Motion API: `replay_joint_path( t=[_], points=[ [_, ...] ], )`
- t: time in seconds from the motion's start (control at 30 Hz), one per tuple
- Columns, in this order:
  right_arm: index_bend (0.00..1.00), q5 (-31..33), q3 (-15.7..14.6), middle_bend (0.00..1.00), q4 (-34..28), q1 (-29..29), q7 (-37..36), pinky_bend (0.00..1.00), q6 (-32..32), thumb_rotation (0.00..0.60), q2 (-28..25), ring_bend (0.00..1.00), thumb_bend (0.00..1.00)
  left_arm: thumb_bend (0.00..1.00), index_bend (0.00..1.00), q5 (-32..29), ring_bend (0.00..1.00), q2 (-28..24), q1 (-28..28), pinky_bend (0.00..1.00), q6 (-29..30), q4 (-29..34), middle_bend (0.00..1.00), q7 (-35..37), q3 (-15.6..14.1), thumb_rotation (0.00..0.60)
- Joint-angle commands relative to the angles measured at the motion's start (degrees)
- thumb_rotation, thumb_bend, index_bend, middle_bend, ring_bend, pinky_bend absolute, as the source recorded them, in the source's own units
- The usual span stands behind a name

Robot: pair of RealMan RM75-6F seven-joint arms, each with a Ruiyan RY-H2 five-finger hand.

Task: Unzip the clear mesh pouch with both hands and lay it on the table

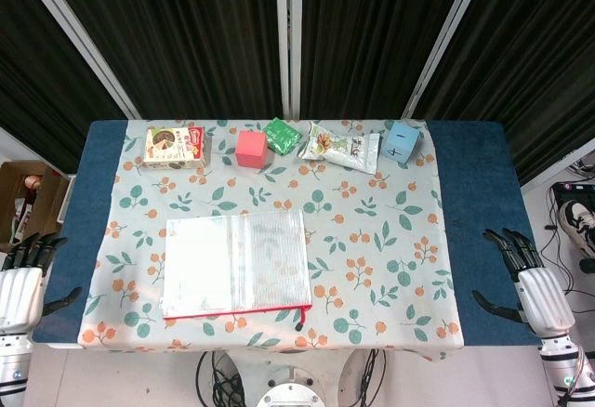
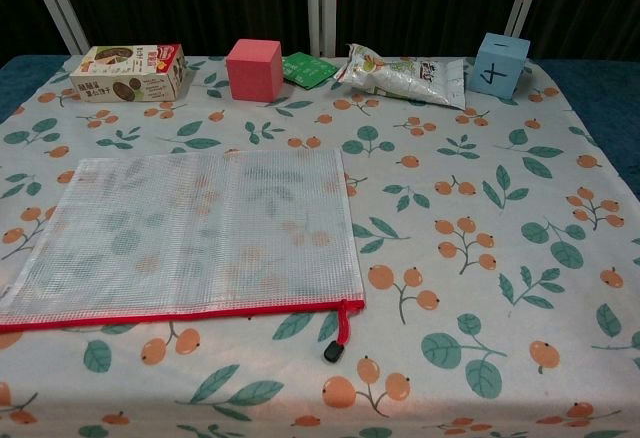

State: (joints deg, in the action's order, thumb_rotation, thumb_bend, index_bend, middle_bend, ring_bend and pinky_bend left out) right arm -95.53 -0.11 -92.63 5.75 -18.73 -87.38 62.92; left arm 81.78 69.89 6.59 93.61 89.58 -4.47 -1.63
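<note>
The clear mesh pouch [image 1: 236, 262] [image 2: 185, 233] lies flat on the floral tablecloth, left of centre, with its red zipper along the near edge. The zipper pull [image 2: 340, 334] with a black toggle hangs at the near right corner. My left hand [image 1: 26, 272] hovers off the table's left edge, fingers spread, holding nothing. My right hand [image 1: 525, 272] hovers off the right edge, fingers apart and empty. Neither hand appears in the chest view. Both hands are well away from the pouch.
Along the far edge stand a snack box [image 1: 175, 146], a pink cube [image 1: 252, 148], a green packet [image 1: 283, 135], a snack bag [image 1: 342, 149] and a blue cube [image 1: 403, 141]. A cardboard box [image 1: 28, 193] sits on the floor at left.
</note>
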Motion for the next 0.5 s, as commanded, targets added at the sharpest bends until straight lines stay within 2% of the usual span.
replay_joint_path(
  t=[0.03, 0.17, 0.33, 0.5],
  points=[
    [0.00, 0.9, 0.1, 0.15, -0.2, 0.5, 0.4, 0.01, 1.2, 0.600, 0.3, 0.00, 0.14, 0.09, 0.21, 1.5, 0.12, -0.2, -0.4, 0.18, 0.0, 0.9, 0.18, -1.1, -0.3, 0.600],
    [0.00, 0.9, 0.2, 0.15, -0.4, 0.6, 0.6, 0.01, 1.4, 0.600, 0.2, 0.00, 0.14, 0.09, 0.22, 3.0, 0.12, -0.5, 0.0, 0.18, -1.4, 1.8, 0.18, -1.8, -0.5, 0.600],
    [0.00, -0.3, -0.3, 0.15, -2.3, 0.1, 0.9, 0.01, 0.1, 0.600, -1.3, 0.00, 0.14, 0.09, 0.26, 10.0, 0.15, -0.6, 3.2, 0.19, -4.4, 3.5, 0.21, -3.9, -1.2, 0.600],
    [0.00, -1.9, -0.5, 0.15, -3.6, -0.3, 2.0, 0.01, -1.4, 0.600, -2.3, 0.00, 0.14, 0.09, 0.31, 19.7, 0.18, 1.5, 11.1, 0.23, -14.1, 5.0, 0.23, -7.2, -2.2, 0.600]
  ],
)
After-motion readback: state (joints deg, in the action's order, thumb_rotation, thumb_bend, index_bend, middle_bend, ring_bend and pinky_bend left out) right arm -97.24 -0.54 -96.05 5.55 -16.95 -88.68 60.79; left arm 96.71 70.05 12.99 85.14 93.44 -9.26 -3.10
